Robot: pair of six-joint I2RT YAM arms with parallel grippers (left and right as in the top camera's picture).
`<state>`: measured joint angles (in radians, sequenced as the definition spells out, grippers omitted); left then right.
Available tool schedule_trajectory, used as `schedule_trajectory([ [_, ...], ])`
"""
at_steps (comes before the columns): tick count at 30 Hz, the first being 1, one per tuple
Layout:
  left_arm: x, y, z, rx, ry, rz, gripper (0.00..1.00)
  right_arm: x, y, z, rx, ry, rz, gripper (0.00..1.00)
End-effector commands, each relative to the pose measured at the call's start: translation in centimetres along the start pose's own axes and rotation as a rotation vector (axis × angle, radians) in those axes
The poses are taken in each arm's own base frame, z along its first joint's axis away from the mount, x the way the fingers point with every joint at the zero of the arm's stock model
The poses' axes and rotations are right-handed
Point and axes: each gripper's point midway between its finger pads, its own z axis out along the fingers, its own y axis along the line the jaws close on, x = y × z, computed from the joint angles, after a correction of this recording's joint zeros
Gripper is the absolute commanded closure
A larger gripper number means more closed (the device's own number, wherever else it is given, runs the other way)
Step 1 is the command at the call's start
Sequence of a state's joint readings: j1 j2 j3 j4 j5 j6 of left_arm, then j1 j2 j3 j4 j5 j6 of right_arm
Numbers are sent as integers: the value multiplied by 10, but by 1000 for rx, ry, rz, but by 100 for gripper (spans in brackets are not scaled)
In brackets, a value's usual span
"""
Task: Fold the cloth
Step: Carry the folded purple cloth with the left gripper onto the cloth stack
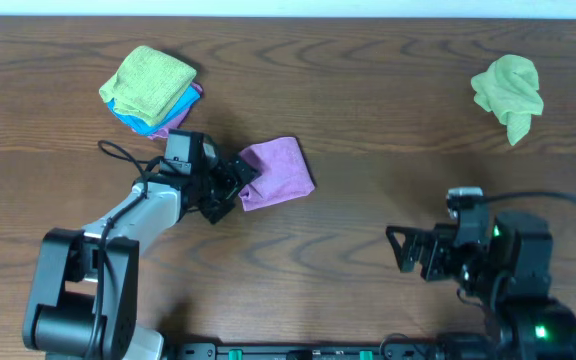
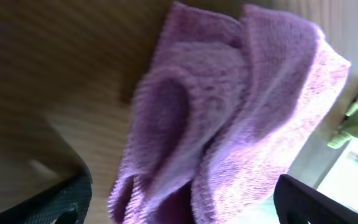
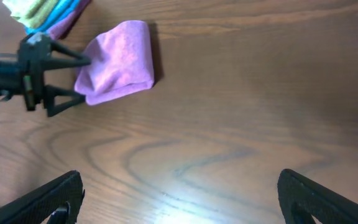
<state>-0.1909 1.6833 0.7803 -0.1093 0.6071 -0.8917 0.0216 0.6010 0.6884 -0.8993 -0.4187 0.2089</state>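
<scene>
The cloth [image 1: 278,172] lies on the wooden surface [image 1: 388,110] a little left of the middle, about halfway between the far and near edges. It is doubled over into a rough, slightly skewed rectangle. In the left wrist view its layers bulge in soft, rounded folds rather than lying flat. The left pincer [image 1: 242,188] is low at the cloth's left end, its jaws spread wide and pinching nothing. In the right wrist view the two dark fingertips [image 3: 86,60] flank that end of the cloth, one towards the far edge and one towards the near edge. Whether they press on the fabric I cannot tell. The right pincer [image 1: 399,250] hangs near the near edge on the right side, well apart from the cloth. Its jaws are also spread wide and empty, over bare wood. Towards the far left corner sits a stack of folded cloths [image 1: 150,88], light green on top, blue beneath and a strip of pink-purple at the bottom. Near the far right corner lies a crumpled light green cloth [image 1: 509,92].
</scene>
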Motion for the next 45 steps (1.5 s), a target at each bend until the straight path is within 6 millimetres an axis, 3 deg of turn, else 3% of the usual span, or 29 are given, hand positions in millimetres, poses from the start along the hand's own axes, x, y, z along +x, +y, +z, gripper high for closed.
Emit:
schedule_trajectory([
  [1,9,8,13,-21,40,-36,5,3,2,-4,-13,-10,29,1],
  [4,12,11,24,-29,54,-51,4,5,2,-4,-15,-3,63,1],
  [5,12,12,28,-28,60,-48,0,5,2,-4,-15,-4,74,1],
  [6,13,12,32,-26,66,-44,11,5,2,-4,-15,-4,81,1],
  [7,14,13,36,-26,72,-51,32,5,2,-4,-15,-3,84,1],
  [10,12,8,41,-3,69,-42,83,5,2,-4,-15,-3,84,1],
  [11,10,4,41,17,64,-30,94,5,2,-4,-14,-3,84,1],
  [15,-2,-31,37,157,29,55,94,7,1,-4,-13,3,86,1],
  [19,-19,-73,21,275,-26,126,94,7,1,-4,-13,3,86,1],
  [23,-50,-127,-15,370,-139,190,94,7,1,-4,-13,3,86,1],
  [28,-102,-162,-57,364,-320,209,94,7,1,-4,-13,3,86,1],
  [32,-142,-178,-96,328,-469,257,94,7,1,-4,-13,3,86,1],
  [37,-179,-184,-138,264,-631,317,94,6,-1,-4,-1,-1,86,1],
  [45,-218,-168,-174,166,-808,332,94,6,-2,-4,6,-2,86,1],
])
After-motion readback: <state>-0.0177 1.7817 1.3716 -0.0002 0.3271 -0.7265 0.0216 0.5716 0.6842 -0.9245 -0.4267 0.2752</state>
